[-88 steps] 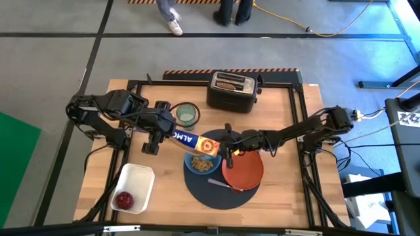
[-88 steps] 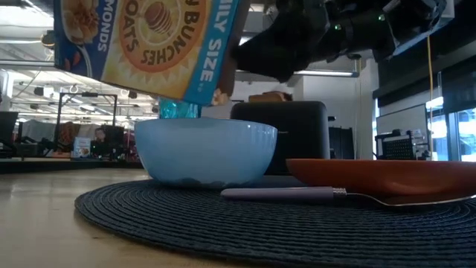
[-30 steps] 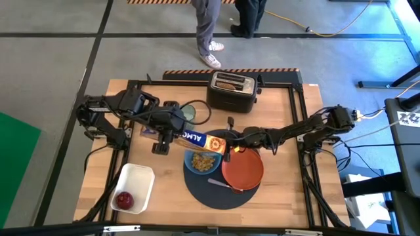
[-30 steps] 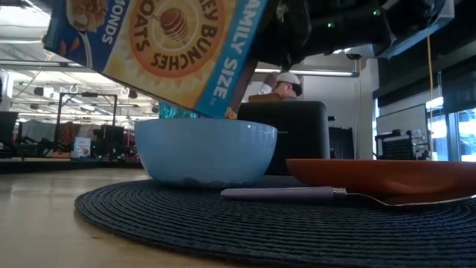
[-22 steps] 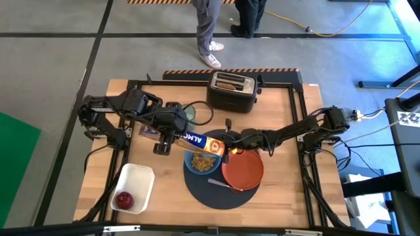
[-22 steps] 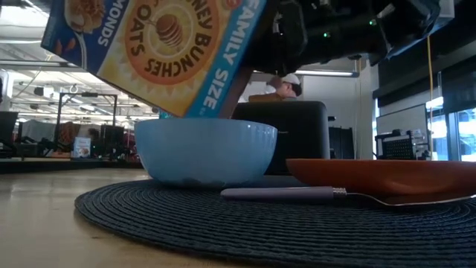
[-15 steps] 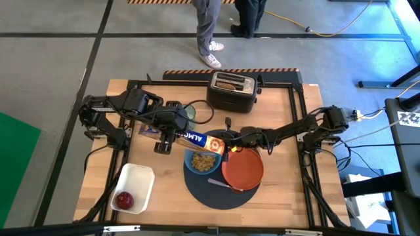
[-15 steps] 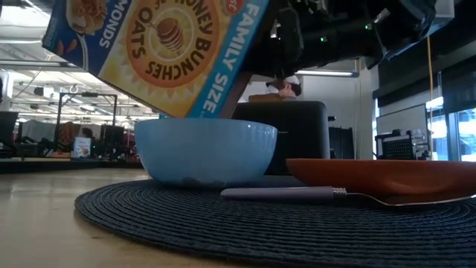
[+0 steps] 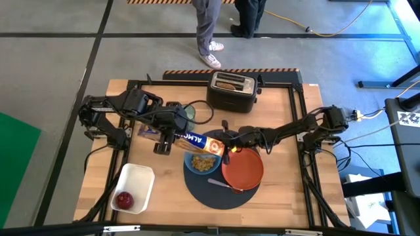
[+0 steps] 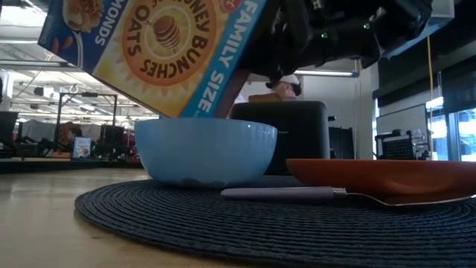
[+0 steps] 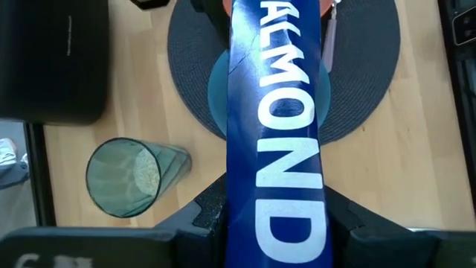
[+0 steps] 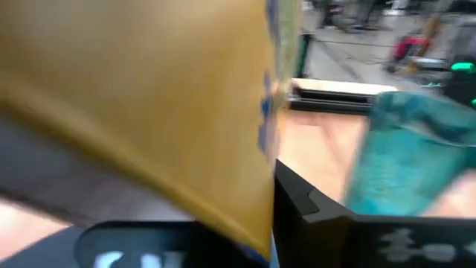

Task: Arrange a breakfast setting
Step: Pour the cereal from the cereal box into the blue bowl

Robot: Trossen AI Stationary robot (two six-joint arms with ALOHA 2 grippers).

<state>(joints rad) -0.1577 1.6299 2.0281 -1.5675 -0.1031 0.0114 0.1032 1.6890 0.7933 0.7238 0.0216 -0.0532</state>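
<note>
My left gripper (image 9: 172,136) holds a blue and yellow cereal box (image 9: 197,141), tilted with its open end over the blue bowl (image 9: 202,164). The bowl holds cereal and sits on the round dark mat (image 9: 203,193) beside the orange-red plate (image 9: 244,169). The spoon (image 9: 220,183) lies on the mat in front of them. My right gripper (image 9: 230,141) is shut beside the box's open end. The greenish glass (image 11: 123,179) stands behind the box. A toast slice (image 9: 228,83) sticks up from the toaster. The red apple (image 9: 123,199) lies in the white tub. My left gripper pinches the box's two broad faces between its fingers (image 11: 204,216), near the closed end, with the narrow blue side (image 11: 286,186) facing the wrist. The fingers come from the table's left. The box hangs clear of the table, sloping down toward the bowl. My right gripper: I cannot tell whether it touches the box.
The black toaster (image 9: 231,92) stands at the far edge. The white tub (image 9: 141,177) sits near the front left corner. Bare wood lies to the right of the plate. People stand on the floor beyond the table.
The cereal box has shifted slightly over the bowl and tipped a touch steeper, its open end staying above the bowl.
</note>
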